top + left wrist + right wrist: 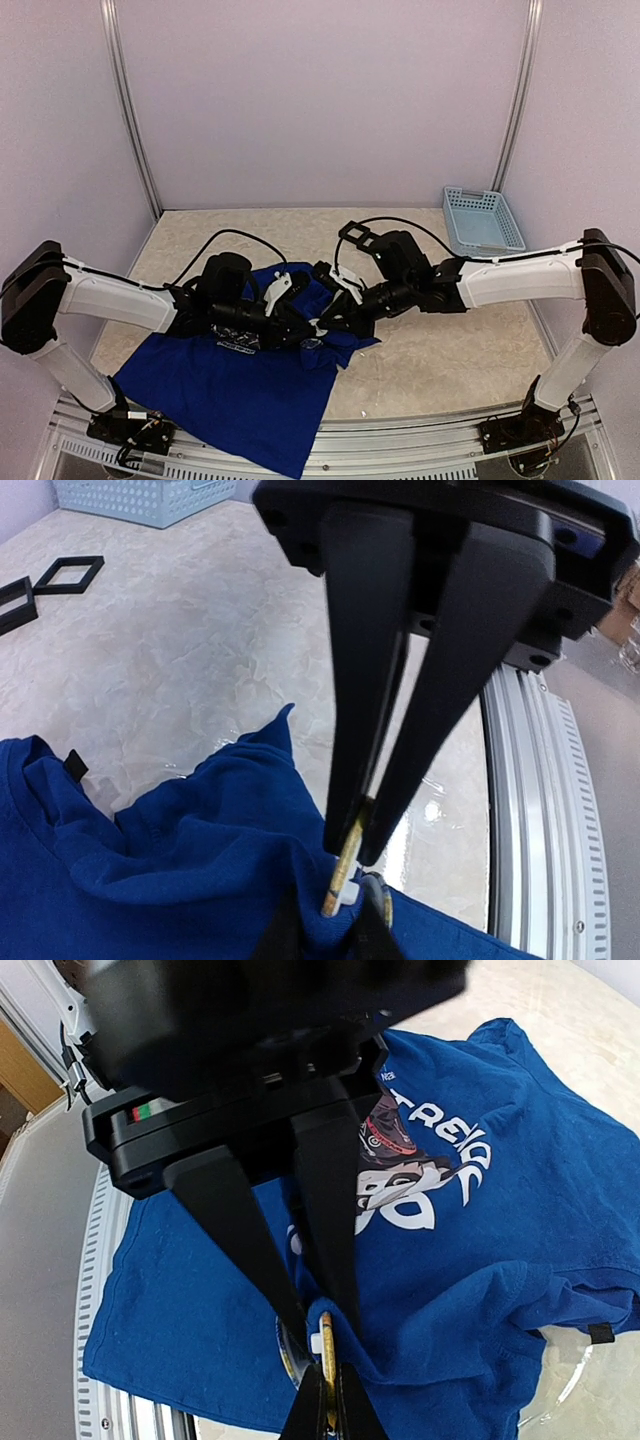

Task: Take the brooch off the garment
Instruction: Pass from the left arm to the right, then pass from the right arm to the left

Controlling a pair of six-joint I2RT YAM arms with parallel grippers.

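The royal-blue garment (230, 400) lies rumpled on the table, its white lettering and dark graphic (400, 1160) facing up. The brooch (340, 880) is a thin gold piece with a white clasp, with a round gold-rimmed disc (288, 1361) beside it in a raised fold. My left gripper (358, 842) is opening around the cloth fold by the brooch. My right gripper (327, 1328) comes from the opposite side and is shut on the gold piece. Both grippers meet tip to tip over the shirt (318, 327). Where the pin enters the cloth is hidden.
A light blue basket (483, 220) stands at the back right. Black square frames (65, 575) lie on the marbled tabletop beyond the shirt. An aluminium rail (540, 810) runs along the near edge, and the shirt hem hangs over it (280, 455).
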